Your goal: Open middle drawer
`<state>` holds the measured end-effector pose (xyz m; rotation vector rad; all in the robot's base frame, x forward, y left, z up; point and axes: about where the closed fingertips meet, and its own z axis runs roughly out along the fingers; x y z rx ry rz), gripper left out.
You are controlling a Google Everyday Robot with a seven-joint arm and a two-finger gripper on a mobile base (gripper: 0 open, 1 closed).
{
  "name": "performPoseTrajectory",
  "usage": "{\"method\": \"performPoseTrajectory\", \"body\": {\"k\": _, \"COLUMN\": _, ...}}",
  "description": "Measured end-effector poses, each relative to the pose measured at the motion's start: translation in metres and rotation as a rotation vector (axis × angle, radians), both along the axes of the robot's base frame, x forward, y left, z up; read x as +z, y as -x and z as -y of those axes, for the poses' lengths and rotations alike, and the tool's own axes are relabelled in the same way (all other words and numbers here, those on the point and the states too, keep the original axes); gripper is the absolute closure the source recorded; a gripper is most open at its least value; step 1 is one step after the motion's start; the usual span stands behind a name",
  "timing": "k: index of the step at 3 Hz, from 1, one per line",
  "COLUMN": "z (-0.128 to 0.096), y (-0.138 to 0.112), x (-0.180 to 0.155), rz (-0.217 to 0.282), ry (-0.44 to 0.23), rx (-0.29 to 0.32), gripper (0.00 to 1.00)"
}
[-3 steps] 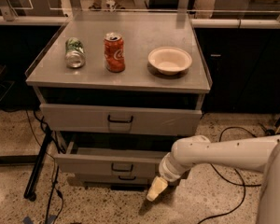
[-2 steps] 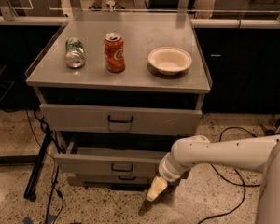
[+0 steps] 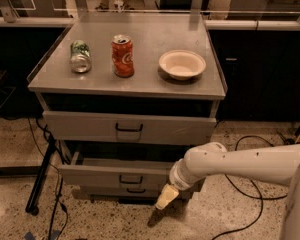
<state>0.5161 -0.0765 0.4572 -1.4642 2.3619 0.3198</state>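
The middle drawer (image 3: pixel 90 175) stands pulled out past the worktop's (image 3: pixel 155 86) front edge, unchanged from a second ago. The gripper (image 3: pixel 165 196) has not moved either, low beneath that edge's right half; whether it is open or closed cannot be told.

Up on the cabinet top (image 3: pixel 140 84), three things in a row: a can lying on its side (image 3: pixel 80 56) at the left, an upright can (image 3: pixel 122 55) just right of it, a bowl (image 3: pixel 182 64) further right. Below sits the top drawer (image 3: pixel 80 126), then the middle drawer (image 3: pixel 90 176) standing out ahead of it, with the bottom drawer (image 3: pixel 136 190) tucked underneath. The arm (image 3: pixel 235 163) stretches in from the right, and the gripper (image 3: pixel 166 196) hangs low at the middle drawer's right end, in front of the bottom drawer
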Motion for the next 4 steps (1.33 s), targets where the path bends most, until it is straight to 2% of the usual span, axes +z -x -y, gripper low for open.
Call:
{"method": "performPoseTrajectory", "body": {"k": 1, "z": 0.000, "y": 0.000, "x": 0.000, "rz": 0.001, "ry": 0.000, "rx": 0.000, "gripper": 0.00}}
{"method": "performPoseTrajectory", "body": {"k": 3, "z": 0.000, "y": -0.010, "x": -0.028, "rz": -0.042, "ry": 0.032, "rx": -0.012, "gripper": 0.00}}
{"method": "performPoseTrajectory", "body": {"k": 4, "z": 0.001, "y": -0.003, "x": -0.048, "rz": -0.082, "ry": 0.061, "rx": -0.003, "gripper": 0.00}}
